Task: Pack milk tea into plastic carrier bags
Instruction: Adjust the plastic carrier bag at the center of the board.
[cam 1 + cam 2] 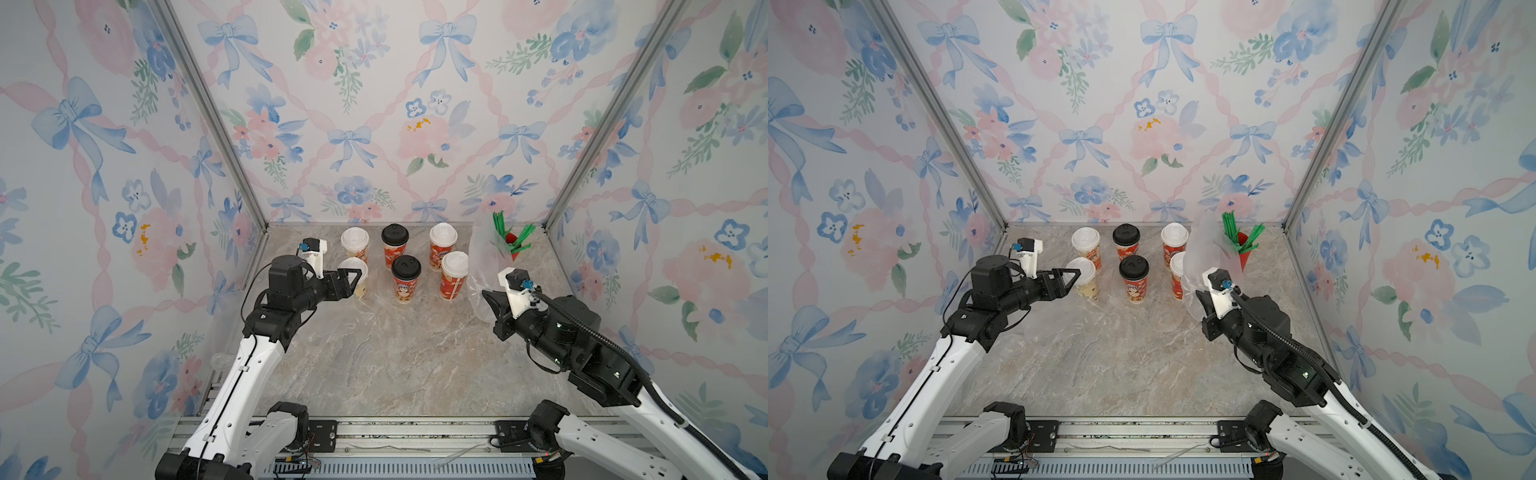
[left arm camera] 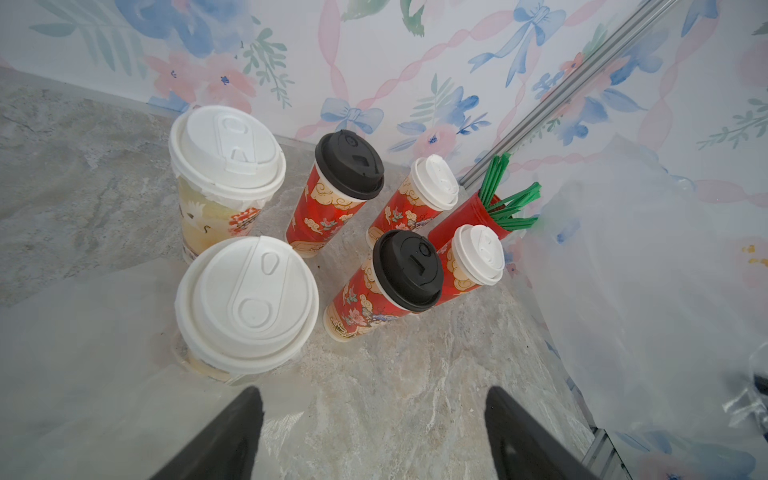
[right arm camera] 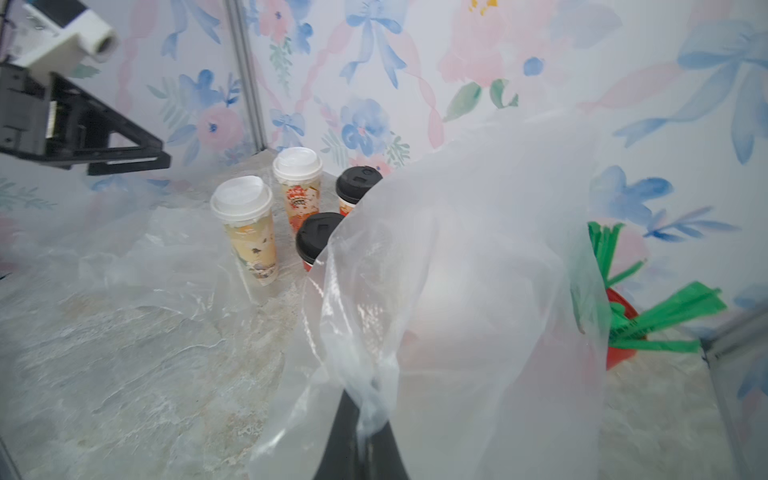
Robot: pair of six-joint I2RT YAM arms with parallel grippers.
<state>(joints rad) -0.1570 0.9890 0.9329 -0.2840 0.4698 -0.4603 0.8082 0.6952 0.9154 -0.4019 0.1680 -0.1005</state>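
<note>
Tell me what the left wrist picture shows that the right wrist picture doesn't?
Only the left wrist view: the two white-lidded red cups, which the bag hides from the right wrist. Only the right wrist view: the right tool, shut on a clear plastic bag. Both: that bag, two cream cups, two black-lidded cups, the cup of green straws and the open left tool.

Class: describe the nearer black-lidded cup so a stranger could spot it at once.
On the marble table, take the nearer of two rows by the back wall. Its middle cup is red with a black lid. The cream cup and red cup flanking it have white lids; the other black-lidded cup stands behind.
</note>
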